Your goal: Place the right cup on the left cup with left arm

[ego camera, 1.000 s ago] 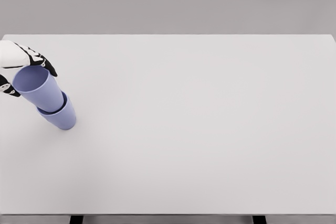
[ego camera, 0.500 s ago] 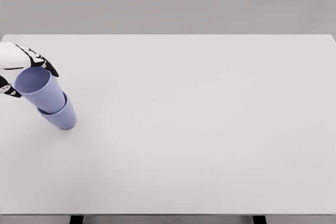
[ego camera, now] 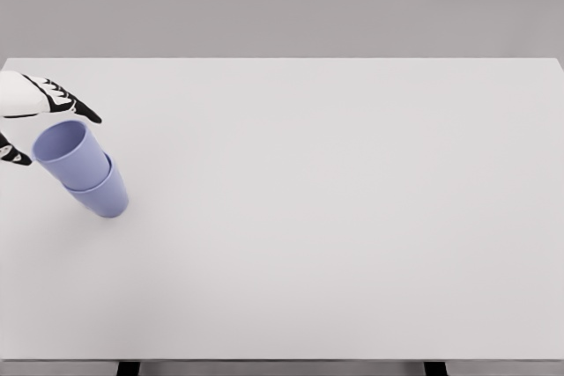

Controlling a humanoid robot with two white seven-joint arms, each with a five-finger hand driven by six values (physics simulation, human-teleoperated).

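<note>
Item: my left hand [ego camera: 35,116], at the far left edge of the desk [ego camera: 335,217], fingers spread and clear of the load, one dark fingertip reaching out above the rim, another showing below at the picture's edge; it pinches nothing. Item: upper cup [ego camera: 72,155], pale blue, seated inside the lower cup [ego camera: 104,195], mouth open toward me, the pair leaning in this view. Item: lower cup, standing on the desk near the left edge, its rim wrapped around the upper cup's base. Item: right hand, not in view. Judgement: the stacking looks done, and the step in hand is the release and retreat. To do it well I should draw the fingers straight away from the rim, up and outward, without brushing the upper cup, since a nudge could tip the stack off the left desk edge.
</note>
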